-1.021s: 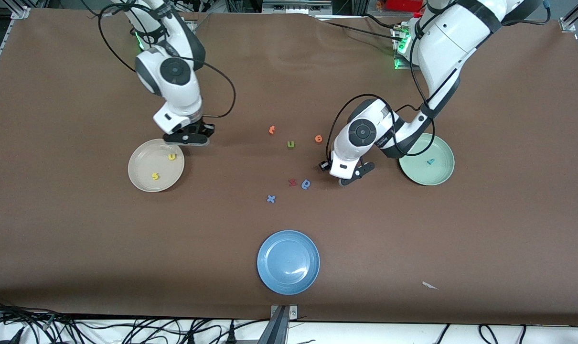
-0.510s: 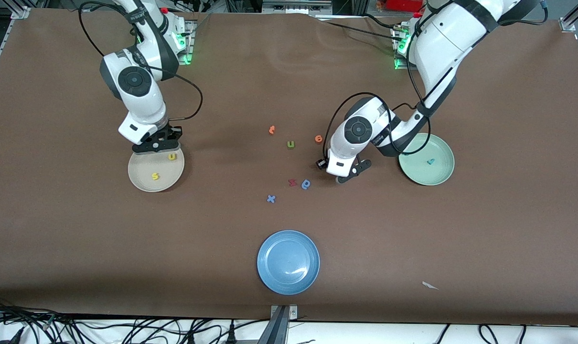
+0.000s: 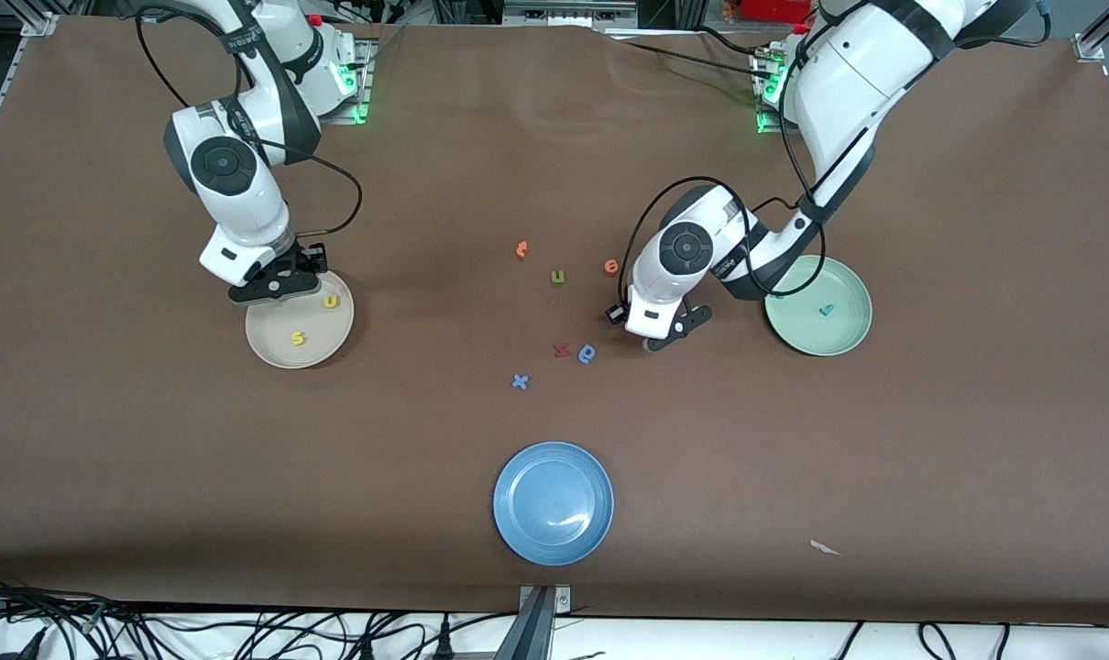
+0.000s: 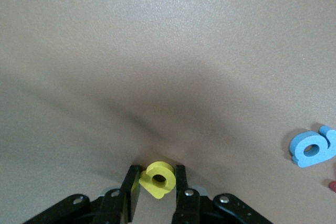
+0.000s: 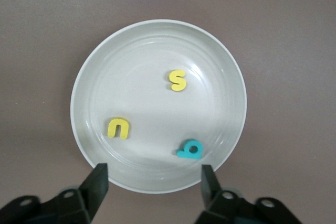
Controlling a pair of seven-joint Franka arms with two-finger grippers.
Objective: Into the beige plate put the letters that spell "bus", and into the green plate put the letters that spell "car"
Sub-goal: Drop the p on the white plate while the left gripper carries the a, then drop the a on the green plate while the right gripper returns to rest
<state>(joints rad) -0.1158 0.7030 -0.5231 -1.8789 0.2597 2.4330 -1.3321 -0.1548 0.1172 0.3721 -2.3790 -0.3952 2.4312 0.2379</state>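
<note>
The beige plate (image 3: pixel 279 323) (image 5: pixel 152 51) holds a yellow "u" (image 3: pixel 331 301) (image 5: pixel 118 128), a yellow "s" (image 3: pixel 298 338) (image 5: pixel 178 80) and a teal "b" (image 5: pixel 189 149). My right gripper (image 3: pixel 275 286) (image 5: pixel 152 181) hangs open over the plate's rim, nothing between its fingers. My left gripper (image 3: pixel 655 343) (image 4: pixel 156 173) is low at the table beside the green plate (image 3: pixel 811 335), shut on the yellow "a" (image 4: pixel 160 181). A teal letter (image 3: pixel 827 310) lies in the green plate; I cannot read which one. The other "car" letter is out of view.
Loose letters lie mid-table: two orange ones (image 3: pixel 521 248) (image 3: pixel 611 266), an olive "u" (image 3: pixel 558 277), a red one (image 3: pixel 561 349), a blue round-bowled one (image 3: pixel 587 353) (image 4: pixel 313 149) and a blue "x" (image 3: pixel 520 381). A blue plate (image 3: pixel 553 502) sits nearest the front camera.
My right gripper has moved across the beige plate toward the right arm's end and opened; the teal "b" now lies in the plate. My left gripper's fingers have closed on the yellow "a".
</note>
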